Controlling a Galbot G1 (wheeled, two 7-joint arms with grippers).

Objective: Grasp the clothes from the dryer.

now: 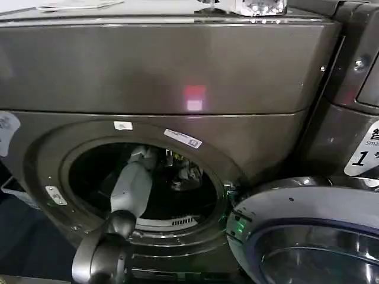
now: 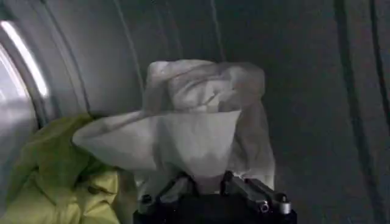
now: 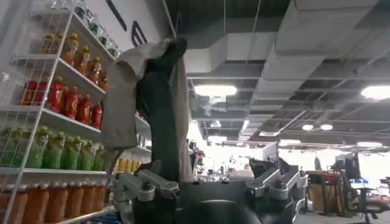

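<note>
Dryer: I see the bronze-grey front-loader [image 1: 177,71] across the head view, its round porthole at about 7 o'clock of the picture, a pink-red light [image 1: 195,97] glowing on the panel above it.
Door: the dryer door [image 1: 308,236] hangs swung open at 4 o'clock, its glass bowl facing me.
Neighbour machine: a second machine [image 1: 361,89] stands just beside the dryer at 3 o'clock, with a white label bearing a "1" [image 1: 362,151].
Left arm: my left arm [image 1: 131,189] reaches from 7 o'clock up into the drum through the porthole.
Left end effector: in the left wrist view the left end effector [image 2: 210,189] has its fingers [image 2: 244,185] pressed together on the lower edge of the white-grey cloth bundle [image 2: 195,122], so I read it as clamped on that bundle.
White-grey bundle: it stands bunched above the fingers, inside the drum, against the ribbed drum wall [image 2: 317,91].
Lime bundle: the lime yellow-green cloth bundle [image 2: 61,176] lies at 8 o'clock of the white one, touching it, low in the drum near the bright porthole rim.
Right end effector: in the right wrist view the right end effector [image 3: 210,185] points up toward the ceiling with its fingers spread apart; a dark shape with a pale cloth [image 3: 155,97] over it stands behind one finger.
Background: shelves of bottled drinks [image 3: 55,109] stand beside it.
</note>
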